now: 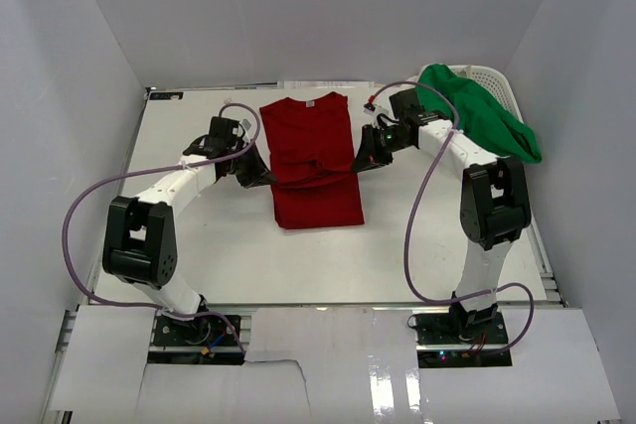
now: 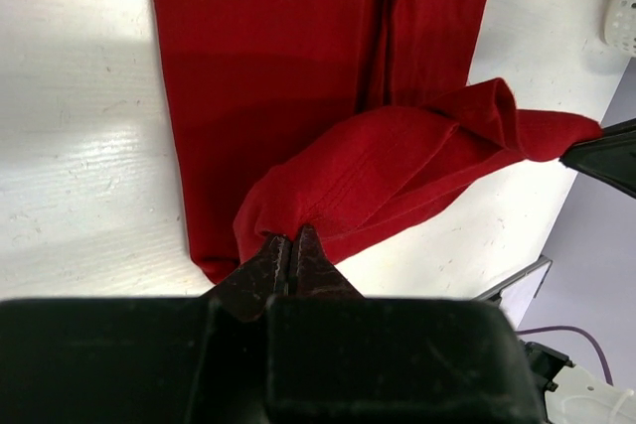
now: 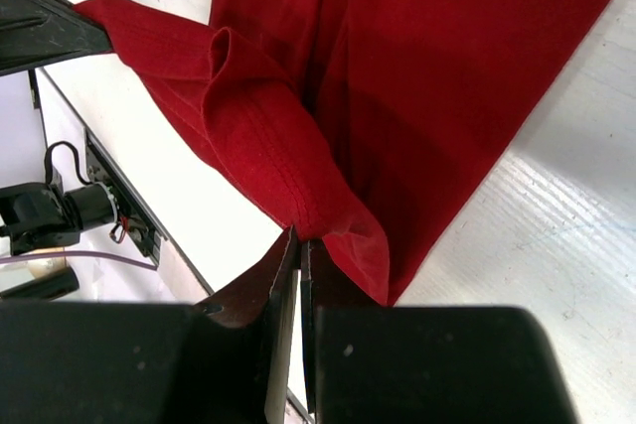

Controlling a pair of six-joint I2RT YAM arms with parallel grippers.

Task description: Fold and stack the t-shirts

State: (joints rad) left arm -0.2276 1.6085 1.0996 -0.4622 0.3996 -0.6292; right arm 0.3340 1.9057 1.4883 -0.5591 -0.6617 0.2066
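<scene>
Readable text: none in any view.
Collar of red t-shirt (image 1: 316, 161): a small pale neck tag (image 1: 310, 103) at the shirt's 12 o'clock end, too small to read.
Corner of table (image 1: 199, 235): a dark sticker (image 1: 165, 95) toward 10 o'clock in the top view, too small to read.

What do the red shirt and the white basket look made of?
Red shirt: soft matte cloth, likely cotton knit; it drapes, bunches into folds and shows stitched hem lines. Basket: probably rigid white plastic, going by its even slotted wall; finish too small to judge.
</scene>
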